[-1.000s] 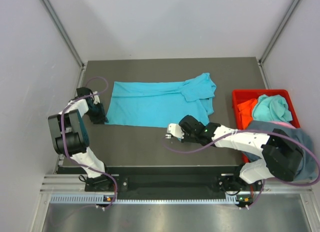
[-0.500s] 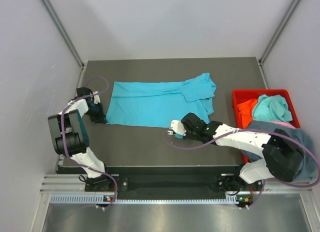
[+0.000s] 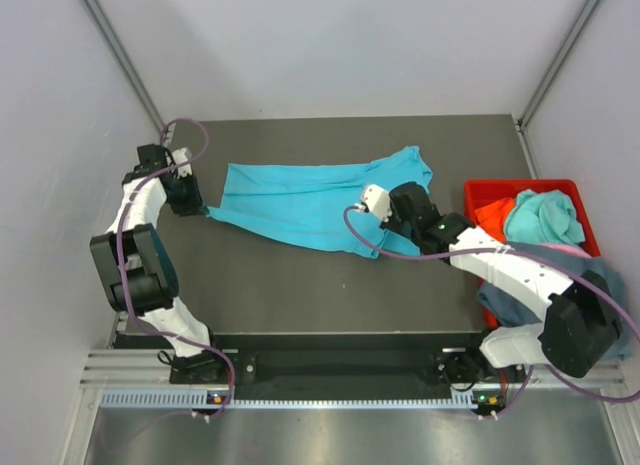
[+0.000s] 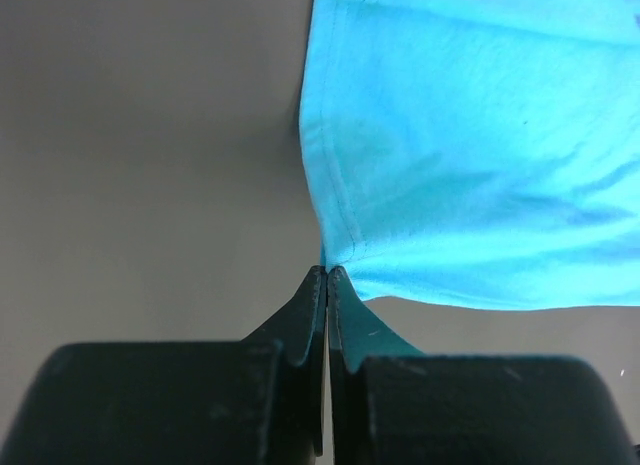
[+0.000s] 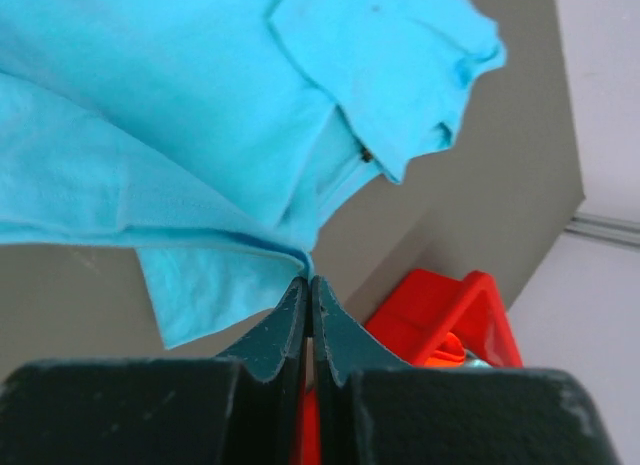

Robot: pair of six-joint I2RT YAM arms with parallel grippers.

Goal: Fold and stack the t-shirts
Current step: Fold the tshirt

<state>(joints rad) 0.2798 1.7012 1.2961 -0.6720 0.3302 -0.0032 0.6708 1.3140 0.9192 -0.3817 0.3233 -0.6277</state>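
A bright turquoise t-shirt (image 3: pixel 300 200) lies spread across the middle of the dark table (image 3: pixel 300 285). Its near edge is raised and drawn into a slant. My left gripper (image 3: pixel 204 210) is shut on the shirt's near left corner, and the left wrist view shows the cloth (image 4: pixel 470 145) pinched at the tips of that gripper (image 4: pixel 327 273). My right gripper (image 3: pixel 372 211) is shut on the near right hem, with the shirt (image 5: pixel 170 135) hanging from its tips (image 5: pixel 308 282). One sleeve (image 3: pixel 405 175) is folded over at the far right.
A red bin (image 3: pixel 480 190) stands at the table's right edge and shows in the right wrist view (image 5: pixel 440 305) just past my fingers. It holds a teal shirt (image 3: pixel 543 217) and an orange one (image 3: pixel 492 220). A slate blue-grey shirt (image 3: pixel 600 275) drapes over its near side.
The left gripper has shut on the shirt's corner and moved toward the far side. The right gripper has carried the near hem up, toward the far right, so the shirt's near edge now slants.
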